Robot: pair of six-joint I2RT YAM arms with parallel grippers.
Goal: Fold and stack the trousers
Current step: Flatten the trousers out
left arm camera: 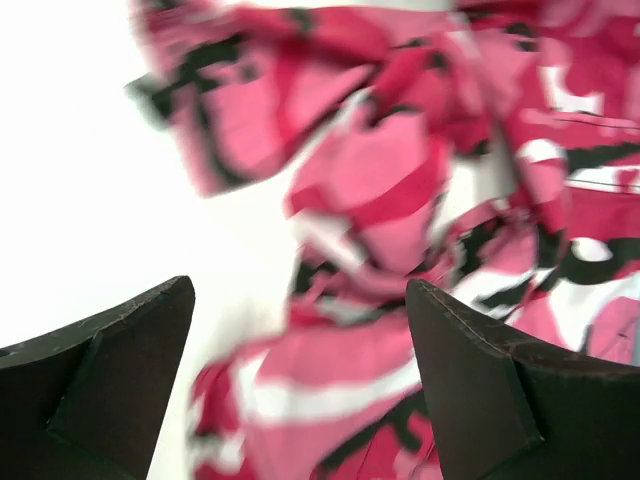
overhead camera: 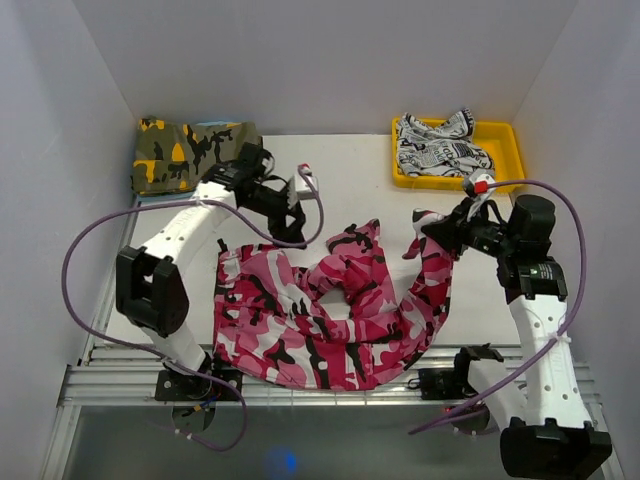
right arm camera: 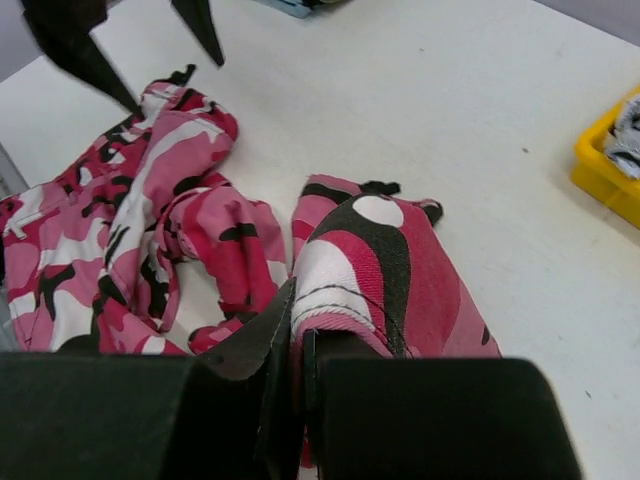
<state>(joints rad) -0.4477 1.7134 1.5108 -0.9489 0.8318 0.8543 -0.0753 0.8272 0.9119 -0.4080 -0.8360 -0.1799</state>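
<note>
One crumpled heap, the trousers (overhead camera: 320, 320), sprawls along the near edge of the table (overhead camera: 345, 165). The right hand (overhead camera: 432, 227) pinches a leg end; pulling alone may drag the bunch instead of flattening it. Farther back, the left hand (overhead camera: 292, 222) hangs wide and empty. Both the right wrist view and overhead show the pinch; only overhead shows the whole sprawl.

The trousers (left arm camera: 400, 200) are seen blurred in the left wrist view and cut off at its top and right edges. From the right wrist, their pinched fold is hidden inside the right gripper (right arm camera: 297, 340), and a yellow tray (right arm camera: 603, 172) is cropped at the frame's edge.
</note>
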